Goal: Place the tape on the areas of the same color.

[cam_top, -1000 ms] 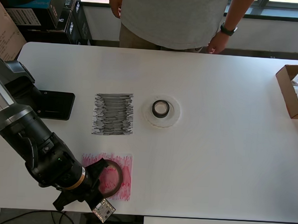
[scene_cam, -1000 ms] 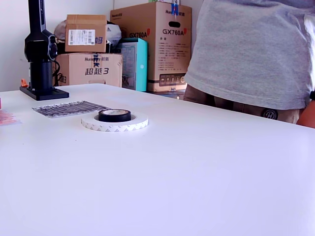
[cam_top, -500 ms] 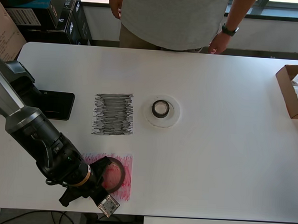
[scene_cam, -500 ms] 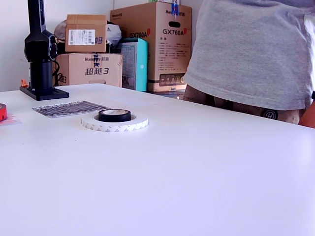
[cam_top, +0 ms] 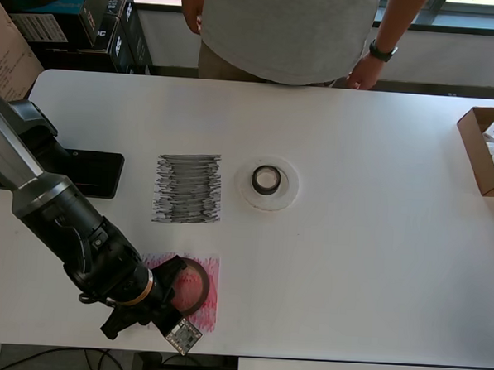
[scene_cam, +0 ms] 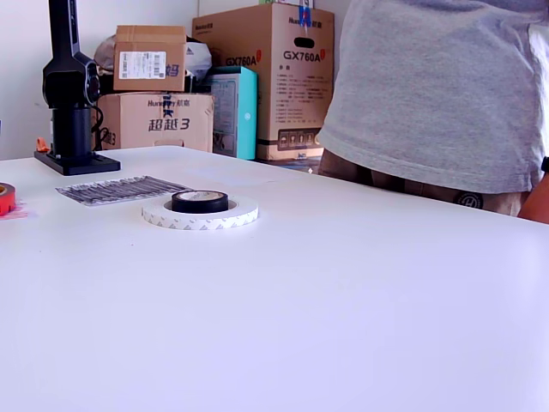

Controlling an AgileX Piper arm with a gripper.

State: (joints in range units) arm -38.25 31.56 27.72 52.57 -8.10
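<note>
The dark-red tape roll (cam_top: 199,284) lies over the red scribbled area (cam_top: 209,303) near the table's front edge. My gripper (cam_top: 174,285) is letting go of it at its left rim, jaws opening around the ring wall. In the exterior view only a sliver of this roll (scene_cam: 4,197) shows at the far left edge. The small black tape roll (cam_top: 266,180) sits inside the wide whitish roll (cam_top: 286,195), to the right of the black-grey scribbled area (cam_top: 188,188). The exterior view shows the black roll (scene_cam: 199,201), the whitish roll (scene_cam: 199,216) and the black-grey area (scene_cam: 124,189).
The arm's black base (cam_top: 82,172) stands left of the black-grey area. A person (cam_top: 288,30) stands at the far table edge. An open cardboard box (cam_top: 489,152) rests at the right edge. Cartons (scene_cam: 154,86) are stacked behind the table.
The arm has shifted slightly right and away from the front edge, carrying the dark-red roll further onto the red area. In the exterior view the roll has come into sight at the left edge.
</note>
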